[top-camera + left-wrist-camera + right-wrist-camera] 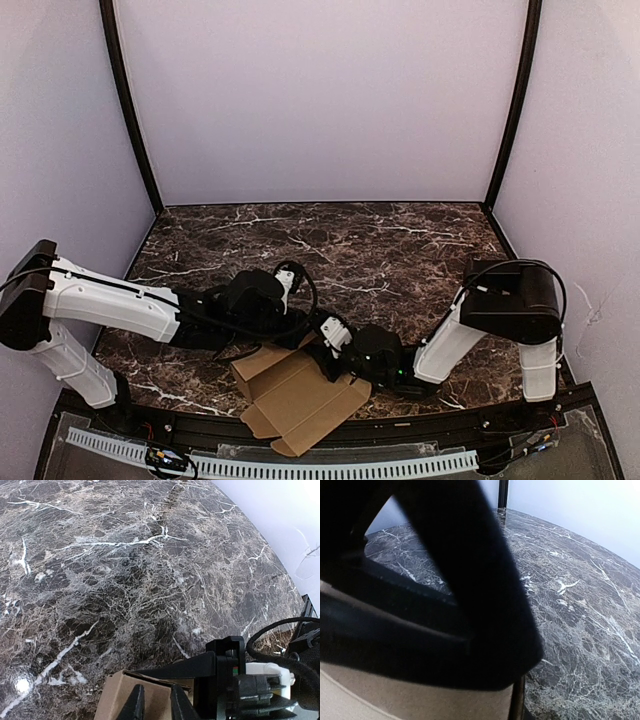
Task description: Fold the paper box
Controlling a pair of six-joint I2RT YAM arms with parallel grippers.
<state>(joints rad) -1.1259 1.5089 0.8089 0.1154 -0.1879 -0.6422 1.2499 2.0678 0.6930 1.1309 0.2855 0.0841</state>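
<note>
Risk: box lying at table near edge, maybe sliding off if nudged. L gripper sitting narrow at box, grip unclear; R gripper blurred, can't tell.

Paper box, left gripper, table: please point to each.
paper box (pixel 300 400), top view, its flat panel
left gripper (pixel 156 692), left wrist view, between its fingertips
table (pixel 400 240), top view, bare marble

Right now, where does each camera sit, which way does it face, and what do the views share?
Top external: above, behind the robot, looking down at the table; left arm and right arm meet at the paper box.
Left wrist: on the left arm, facing across the marble; its fingers over the box.
Right wrist: facing the far walls; blurred black shape, probably its finger.
Shared: all show box and table.
</note>
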